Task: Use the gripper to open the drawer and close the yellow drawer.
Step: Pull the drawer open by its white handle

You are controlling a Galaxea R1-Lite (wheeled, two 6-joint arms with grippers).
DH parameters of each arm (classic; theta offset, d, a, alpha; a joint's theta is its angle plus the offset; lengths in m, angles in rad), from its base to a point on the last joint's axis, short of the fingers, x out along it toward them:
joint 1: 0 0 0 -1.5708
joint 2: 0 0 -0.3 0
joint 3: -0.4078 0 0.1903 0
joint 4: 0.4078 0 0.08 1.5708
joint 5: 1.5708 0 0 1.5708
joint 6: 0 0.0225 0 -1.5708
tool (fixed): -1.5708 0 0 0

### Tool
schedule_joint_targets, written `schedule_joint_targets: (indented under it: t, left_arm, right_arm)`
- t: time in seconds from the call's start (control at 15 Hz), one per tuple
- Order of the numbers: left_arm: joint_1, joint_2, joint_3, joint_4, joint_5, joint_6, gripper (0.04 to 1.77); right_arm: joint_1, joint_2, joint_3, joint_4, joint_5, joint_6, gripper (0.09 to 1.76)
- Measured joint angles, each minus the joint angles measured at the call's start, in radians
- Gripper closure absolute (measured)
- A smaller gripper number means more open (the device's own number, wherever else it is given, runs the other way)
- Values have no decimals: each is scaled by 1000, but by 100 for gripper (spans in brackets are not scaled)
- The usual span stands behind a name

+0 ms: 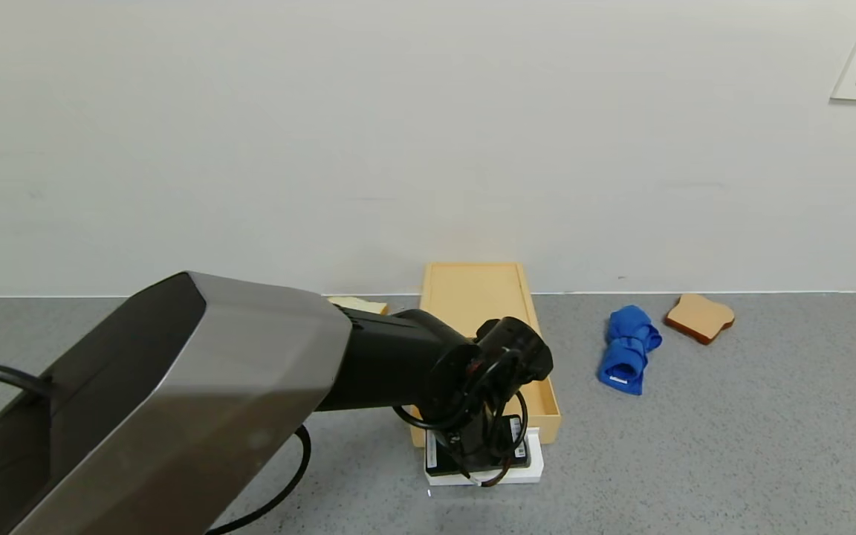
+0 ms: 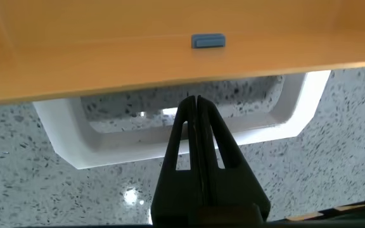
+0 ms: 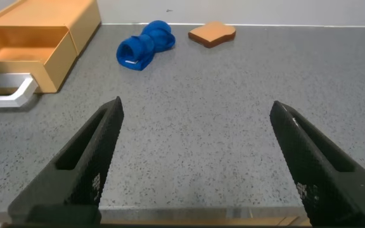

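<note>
The pale yellow drawer [image 1: 477,292] lies flat against the wall, its tray front [image 1: 551,410] toward me. Its white loop handle [image 1: 536,467] rests on the grey counter. My left gripper [image 1: 481,475] points down at the handle. In the left wrist view the gripper [image 2: 195,99] is shut, its tips inside the opening of the handle [image 2: 68,142], just in front of the drawer front [image 2: 106,60], gripping nothing. My right gripper [image 3: 195,104] is open and empty over bare counter, with the drawer [image 3: 56,47] far off to one side.
A rolled blue cloth [image 1: 628,349] and a slice of bread [image 1: 699,317] lie right of the drawer. Another bread slice [image 1: 358,304] lies left of it by the wall. My left arm [image 1: 198,386] fills the lower left.
</note>
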Motion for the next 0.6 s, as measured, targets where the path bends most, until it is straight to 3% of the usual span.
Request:
schedule_joint_targets:
  t: [0.6]
  left_arm:
    - [-44, -37, 85, -3, 3, -33, 170]
  right_arm:
    - [0, 0, 0, 0, 0, 1, 15]
